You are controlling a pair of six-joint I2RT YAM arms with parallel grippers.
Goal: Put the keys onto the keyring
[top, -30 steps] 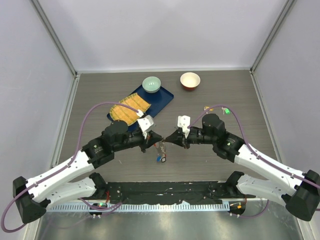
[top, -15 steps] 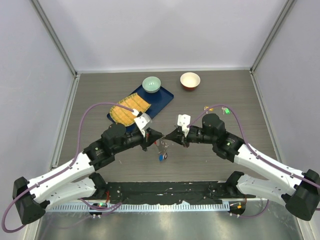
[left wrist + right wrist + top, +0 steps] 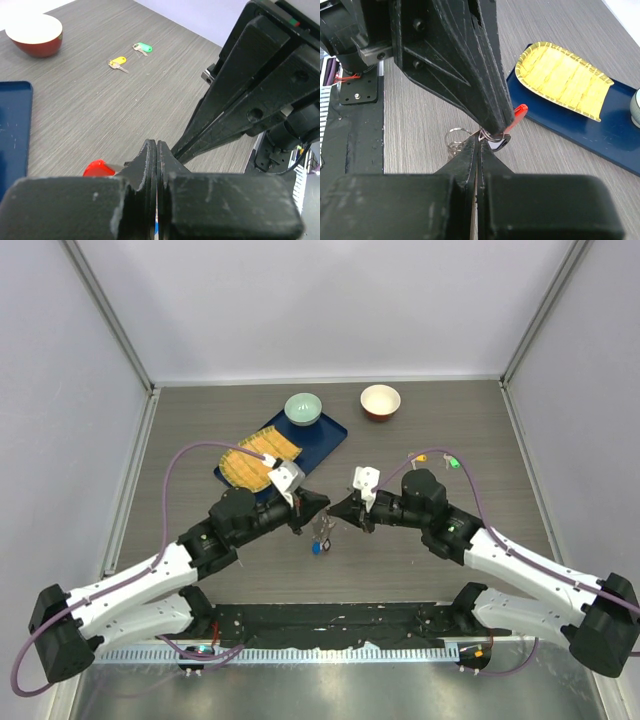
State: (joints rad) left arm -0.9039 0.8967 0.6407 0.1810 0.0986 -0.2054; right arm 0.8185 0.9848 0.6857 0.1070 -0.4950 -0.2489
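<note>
At the table's centre the left gripper (image 3: 320, 506) is pinching the keyring (image 3: 322, 530), its jaws pressed almost flat together. The red loop (image 3: 520, 111) is sticking out beside its tips, and the blue tag (image 3: 316, 548) is dangling toward 6 o'clock in the top view. The right gripper (image 3: 340, 512) is meeting it tip to tip from 3 o'clock with its jaws closed tight against a silver ring, though I cannot tell whether they are actually gripping it. The yellow key (image 3: 118, 62) and the green key (image 3: 144, 48) are lying loose on the table at about 2 o'clock from the grippers, well apart from the keyring, with the red bowl (image 3: 380, 401) sitting at 1 o'clock.
</note>
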